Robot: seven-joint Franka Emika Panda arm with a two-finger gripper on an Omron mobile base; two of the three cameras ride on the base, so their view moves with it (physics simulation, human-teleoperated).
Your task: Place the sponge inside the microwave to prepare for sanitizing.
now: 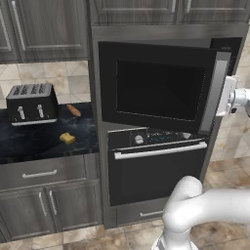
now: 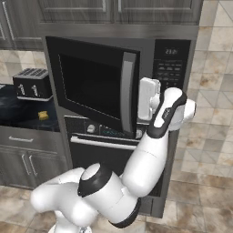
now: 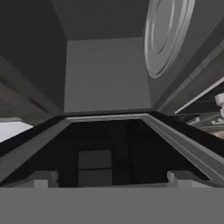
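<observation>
The sponge, a small yellow block, lies on the dark counter in front of the toaster, far left of the arm; the right base view also shows this sponge. The black microwave's glass door stands partly swung open, hinged at its left. My white hand sits at the door's free edge, just behind the grey vertical handle. In the hand view my gripper is open, its tips wide apart along the dark door's inner side. Beyond lie the grey cavity and the round turntable.
A black toaster and a reddish-brown sausage rest on the counter. Below the microwave is the oven with knobs and a bar handle. The keypad panel is right of my hand. Grey cabinets hang above.
</observation>
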